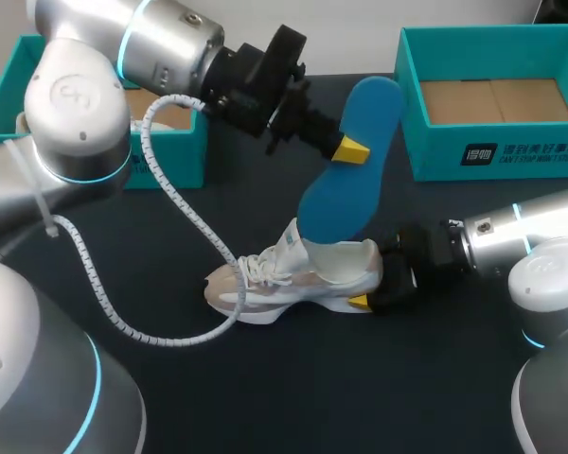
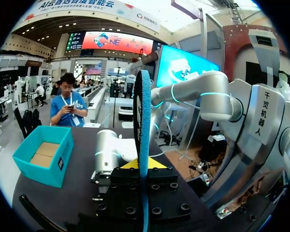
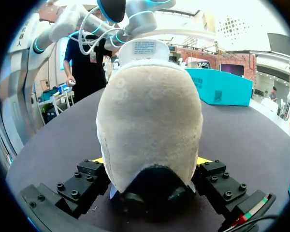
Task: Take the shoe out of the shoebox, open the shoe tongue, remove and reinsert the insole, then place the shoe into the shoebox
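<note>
Above the shoe [image 1: 293,274], left gripper [image 1: 346,144] pinches the blue insole [image 1: 358,175], lower end clear of the shoe's opening — right gripper [image 1: 374,287] clamps the heel.

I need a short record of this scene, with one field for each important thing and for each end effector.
shoe: white sneaker, standing on its sole on the dark table
insole: blue, tilted upward, lower end above the shoe
left end effector: shut on the insole's upper part
right end effector: shut on the shoe's heel
left shoebox: teal, open
right shoebox: teal, open
</note>
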Action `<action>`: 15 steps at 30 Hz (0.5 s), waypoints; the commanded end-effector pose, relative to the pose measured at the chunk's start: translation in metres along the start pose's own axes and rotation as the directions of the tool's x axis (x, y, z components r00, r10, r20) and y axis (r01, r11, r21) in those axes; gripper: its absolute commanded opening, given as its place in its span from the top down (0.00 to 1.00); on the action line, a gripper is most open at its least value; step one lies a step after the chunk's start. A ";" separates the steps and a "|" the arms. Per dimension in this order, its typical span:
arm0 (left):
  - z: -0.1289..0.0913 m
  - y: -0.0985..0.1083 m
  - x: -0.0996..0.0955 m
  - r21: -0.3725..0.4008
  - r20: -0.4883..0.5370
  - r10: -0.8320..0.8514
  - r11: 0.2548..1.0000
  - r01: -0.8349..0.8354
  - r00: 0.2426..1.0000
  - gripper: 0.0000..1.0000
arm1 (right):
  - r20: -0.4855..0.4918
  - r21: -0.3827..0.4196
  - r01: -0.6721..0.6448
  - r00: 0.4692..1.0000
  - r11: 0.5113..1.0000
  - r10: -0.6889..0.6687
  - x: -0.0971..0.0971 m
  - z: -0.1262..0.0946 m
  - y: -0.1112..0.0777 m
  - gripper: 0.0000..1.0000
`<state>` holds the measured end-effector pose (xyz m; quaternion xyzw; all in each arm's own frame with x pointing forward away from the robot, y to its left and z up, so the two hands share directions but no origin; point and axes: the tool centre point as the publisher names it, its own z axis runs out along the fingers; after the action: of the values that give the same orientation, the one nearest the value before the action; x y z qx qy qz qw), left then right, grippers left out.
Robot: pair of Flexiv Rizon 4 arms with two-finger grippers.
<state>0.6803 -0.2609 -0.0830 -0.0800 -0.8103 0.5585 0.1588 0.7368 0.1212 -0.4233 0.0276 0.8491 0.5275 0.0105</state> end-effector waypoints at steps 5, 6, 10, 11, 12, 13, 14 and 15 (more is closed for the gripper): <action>-0.012 0.012 0.021 0.149 0.040 -0.252 0.958 0.244 0.967 1.00 | 0.001 0.005 -0.001 1.000 1.000 0.001 0.000 0.005 -0.001 1.00; -0.013 0.012 0.025 0.175 0.037 -0.273 0.949 0.263 0.961 1.00 | 0.001 0.005 -0.001 1.000 1.000 0.001 0.000 0.005 -0.001 1.00; -0.015 0.008 0.038 0.213 0.018 -0.363 0.912 0.351 0.931 1.00 | 0.001 0.005 -0.001 1.000 1.000 0.001 0.000 0.005 -0.001 1.00; -0.017 0.006 0.040 0.237 -0.002 -0.398 0.891 0.387 0.917 1.00 | 0.001 0.005 -0.001 1.000 1.000 0.001 0.000 0.005 -0.001 1.00; -0.018 0.005 0.043 0.238 -0.019 -0.432 0.874 0.424 0.902 1.00 | 0.001 0.005 -0.001 1.000 1.000 0.001 0.000 0.005 -0.001 1.00; -0.019 0.003 0.046 0.237 -0.027 -0.454 0.863 0.447 0.891 1.00 | 0.001 0.005 -0.001 1.000 1.000 0.001 0.000 0.005 -0.001 1.00; -0.021 0.002 0.048 0.243 -0.037 -0.474 0.850 0.468 0.880 1.00 | 0.001 0.005 -0.001 1.000 1.000 0.001 0.000 0.005 -0.001 1.00; -0.022 0.001 0.051 0.240 -0.047 -0.493 0.839 0.489 0.869 1.00 | 0.001 0.005 -0.001 1.000 1.000 0.001 0.000 0.005 -0.001 1.00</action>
<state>0.6533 -0.2372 -0.0691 0.1094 -0.7510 0.5859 0.2843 0.7367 0.1212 -0.4233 0.0276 0.8491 0.5275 0.0105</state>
